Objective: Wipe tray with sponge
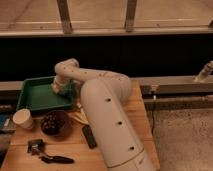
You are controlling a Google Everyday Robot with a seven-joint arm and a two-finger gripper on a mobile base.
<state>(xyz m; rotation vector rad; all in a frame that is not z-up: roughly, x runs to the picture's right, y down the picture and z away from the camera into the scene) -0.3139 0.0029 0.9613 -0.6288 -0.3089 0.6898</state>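
A shallow green tray [35, 95] with a raised rim sits at the back left of the wooden table. My white arm reaches over its right end, and the gripper [59, 89] hangs down inside the tray near the right rim. A small grey-blue sponge [56, 88] shows at the gripper's tip, low over the tray floor, with the gripper shut on it. Whether the sponge touches the floor cannot be made out.
In front of the tray stand a white cup [23, 119] and a round dark bowl [54, 123]. A flat black bar [89, 136] lies beside my arm. A black-handled tool [47, 153] lies near the table's front edge. A dark wall runs behind.
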